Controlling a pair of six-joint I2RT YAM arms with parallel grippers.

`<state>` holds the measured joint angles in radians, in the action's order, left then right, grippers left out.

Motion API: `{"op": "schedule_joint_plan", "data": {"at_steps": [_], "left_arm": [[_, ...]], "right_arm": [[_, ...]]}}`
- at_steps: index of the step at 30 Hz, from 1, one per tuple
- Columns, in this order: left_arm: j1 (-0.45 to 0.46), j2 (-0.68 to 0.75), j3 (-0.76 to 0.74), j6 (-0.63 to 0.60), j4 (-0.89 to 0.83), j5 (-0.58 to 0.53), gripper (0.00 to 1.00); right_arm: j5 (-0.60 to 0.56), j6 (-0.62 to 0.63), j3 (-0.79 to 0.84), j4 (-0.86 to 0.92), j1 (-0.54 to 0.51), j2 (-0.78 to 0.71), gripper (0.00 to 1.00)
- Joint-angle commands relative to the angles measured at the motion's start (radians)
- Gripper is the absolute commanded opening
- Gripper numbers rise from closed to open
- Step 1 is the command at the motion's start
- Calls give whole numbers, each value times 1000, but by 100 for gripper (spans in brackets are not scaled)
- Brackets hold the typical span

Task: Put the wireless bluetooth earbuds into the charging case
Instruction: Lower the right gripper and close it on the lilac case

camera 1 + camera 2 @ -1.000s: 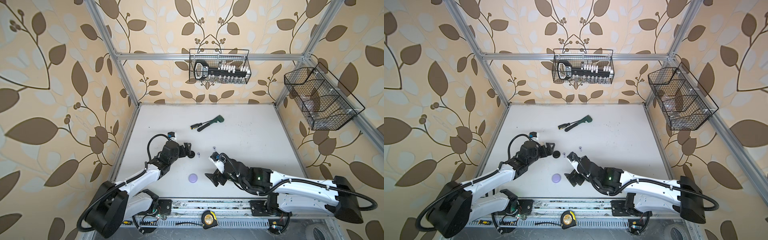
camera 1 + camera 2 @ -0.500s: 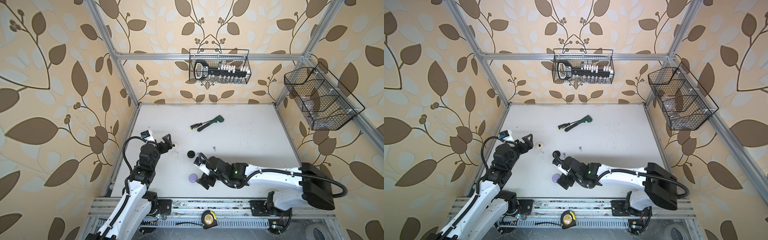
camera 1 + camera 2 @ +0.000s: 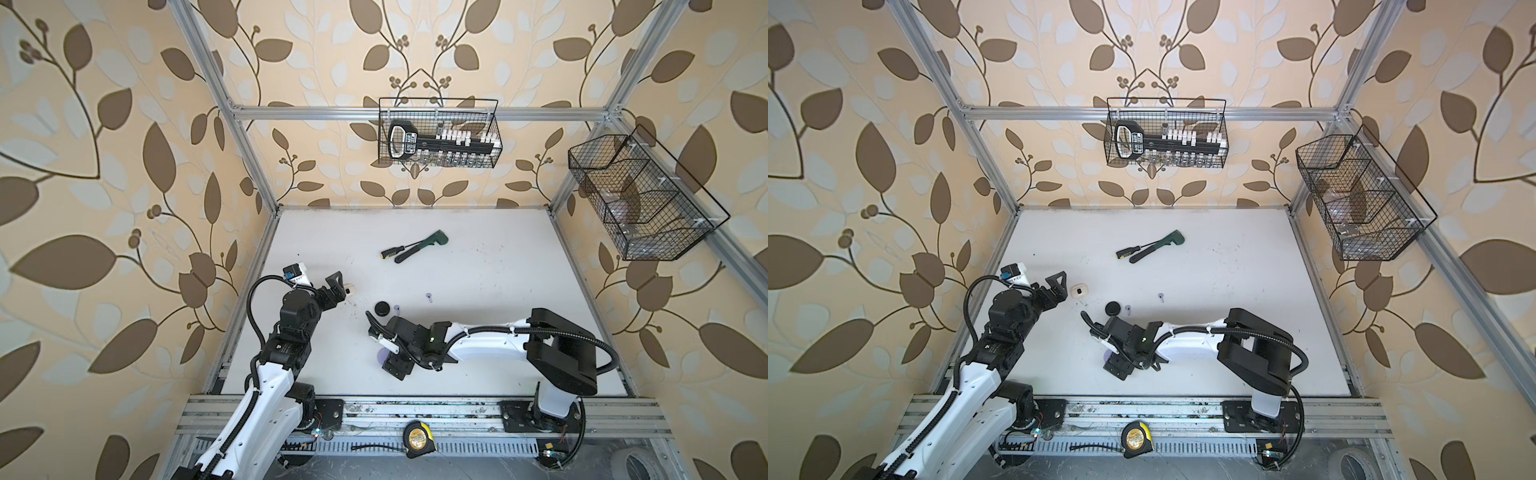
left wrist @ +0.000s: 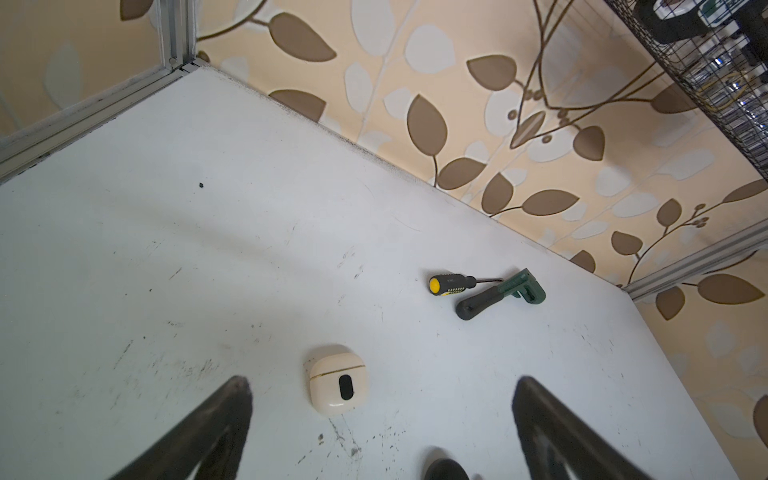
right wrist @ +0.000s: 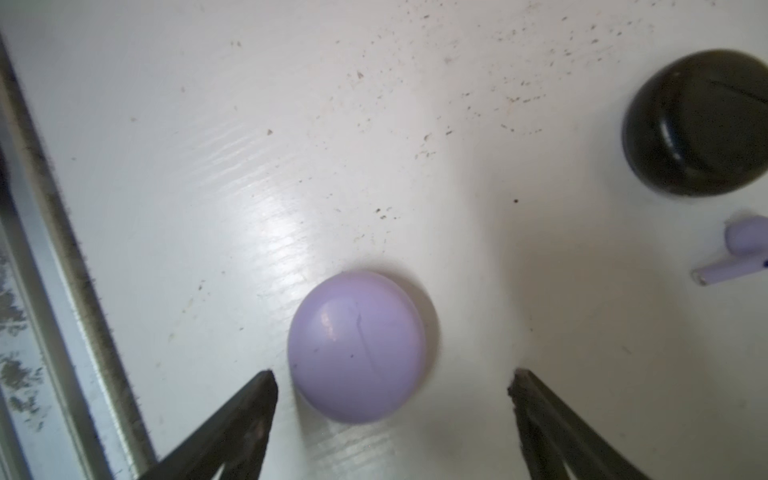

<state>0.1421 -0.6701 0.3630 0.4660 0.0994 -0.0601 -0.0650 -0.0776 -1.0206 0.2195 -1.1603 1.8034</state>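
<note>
In a top view, one lilac earbud (image 3: 397,308) is located just beside the black case (image 3: 382,308), with a second earbud (image 3: 428,296) near it on the surface (image 3: 478,270). In the left wrist view, the left jaws are spread and empty, the cream case (image 4: 337,380) ahead (lid shut). In the right wrist view, the right jaws are parted astride the shut lilac case (image 5: 359,347), not gripping it. If pinched off-centre, its rounded shell may be squirted sideways.
</note>
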Motion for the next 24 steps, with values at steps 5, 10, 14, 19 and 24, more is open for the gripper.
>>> {"op": "schedule_joint_plan", "data": {"at_steps": [5,10,14,19,24], "left_arm": [[-9,36,-13,-23,11,-15,99],[-9,47,-15,-23,11,-14,99],[-9,50,-15,-23,10,-14,99],[-10,56,-18,-24,9,-13,99],[-10,60,-21,-24,11,-8,99]], "right_arm": [[-57,6,-50,45,8,67,84],[-52,-11,-54,41,25,83,81],[-34,-23,-55,36,41,97,79],[-17,-31,-53,32,53,106,75],[-12,-37,-64,40,57,122,69]]}}
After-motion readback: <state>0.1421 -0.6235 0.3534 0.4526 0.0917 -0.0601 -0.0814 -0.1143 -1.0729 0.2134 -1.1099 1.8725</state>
